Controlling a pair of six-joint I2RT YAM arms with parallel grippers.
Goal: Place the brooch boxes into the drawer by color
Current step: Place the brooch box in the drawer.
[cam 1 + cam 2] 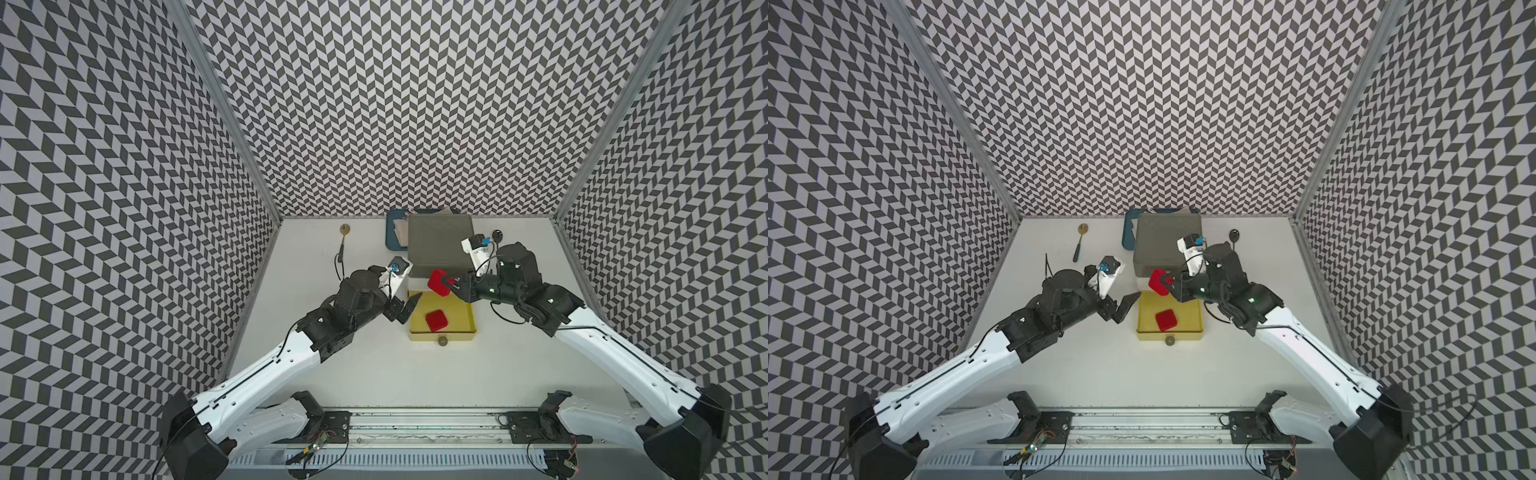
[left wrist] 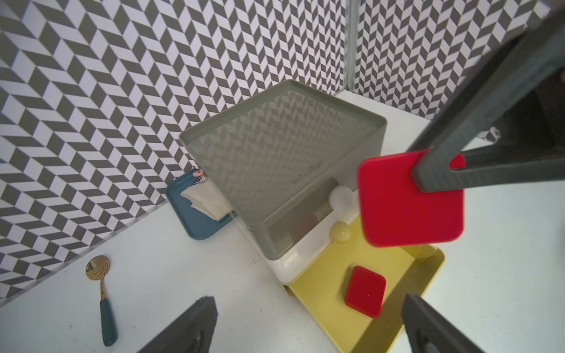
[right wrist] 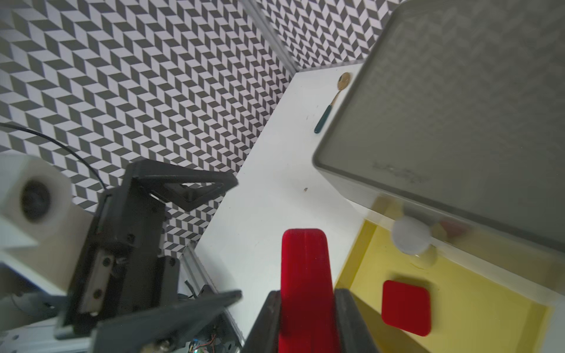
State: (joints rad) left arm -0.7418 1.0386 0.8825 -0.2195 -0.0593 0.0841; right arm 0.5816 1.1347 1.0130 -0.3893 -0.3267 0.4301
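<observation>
The drawer (image 1: pixel 440 243) stands at the back middle, grey on top, with its yellow bottom tier (image 1: pixel 442 334) pulled out toward me. One red brooch box (image 1: pixel 436 321) lies flat inside that tier. My right gripper (image 1: pixel 451 284) is shut on a second red brooch box (image 1: pixel 437 282), holding it on edge above the tier's back end. The right wrist view shows that box (image 3: pixel 305 269) squeezed between both fingers. My left gripper (image 1: pixel 409 309) stands open and empty just left of the yellow tier. In the left wrist view the held box (image 2: pixel 409 211) hangs above the lying one (image 2: pixel 365 290).
A gold spoon with a teal handle (image 1: pixel 344 241) lies at the back left and a black spoon (image 1: pixel 497 236) at the back right. A flat blue tray (image 1: pixel 395 232) with a folded cloth sits behind the chest's left side. The yellow tier's ball knob (image 1: pixel 442 341) points toward me.
</observation>
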